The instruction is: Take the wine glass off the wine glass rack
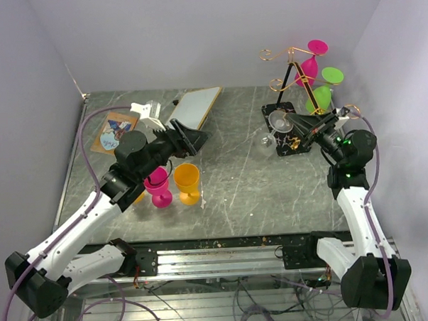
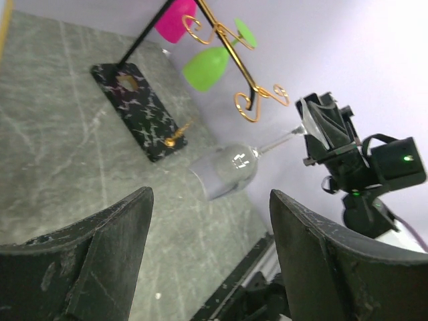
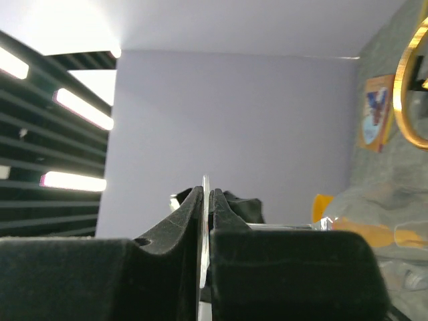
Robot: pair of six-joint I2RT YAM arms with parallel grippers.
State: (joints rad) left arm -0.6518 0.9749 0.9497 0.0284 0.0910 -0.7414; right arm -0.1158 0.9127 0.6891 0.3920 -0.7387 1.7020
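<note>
One wine glass [image 2: 227,170] lies sideways beside wine glass rack [image 1: 288,79], foot clenched in right end effector [image 1: 306,128]. Farther-off left end effector [image 1: 192,139] hangs released.

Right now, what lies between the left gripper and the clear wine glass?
Only bare table separates the left gripper from the wine glass; the left wrist view shows it.

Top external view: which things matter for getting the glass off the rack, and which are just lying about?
Job in hand:
clear wine glass, gripped by its foot in the right end effector
wine glass rack
left end effector, open

Lying about:
pink glass and green glass, hanging on the rack
pink goblet
orange goblet
picture card
grey board
</note>
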